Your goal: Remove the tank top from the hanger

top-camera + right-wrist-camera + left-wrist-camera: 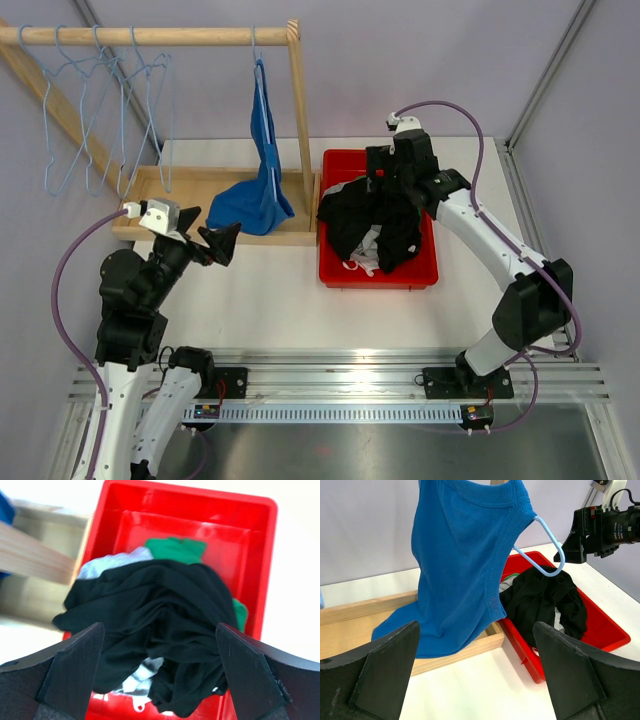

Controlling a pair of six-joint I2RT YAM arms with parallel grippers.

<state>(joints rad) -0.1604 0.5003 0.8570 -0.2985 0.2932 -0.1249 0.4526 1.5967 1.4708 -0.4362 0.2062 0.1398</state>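
While its jaws gape fully and grip nothing, the left gripper point(476, 626) faces the blue tank top point(460, 555) ahead — the right gripper point(159, 630), likewise spread and empty, hangs over black clothing point(165, 605).

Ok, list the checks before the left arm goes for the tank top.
1. Left gripper open: ok.
2. Tank top ahead of it in the wrist view: ok.
3. Tank top on hanger, hanger hooked on rail: ok.
4. Right gripper open: ok.
5. Black clothes clear of it: ok.
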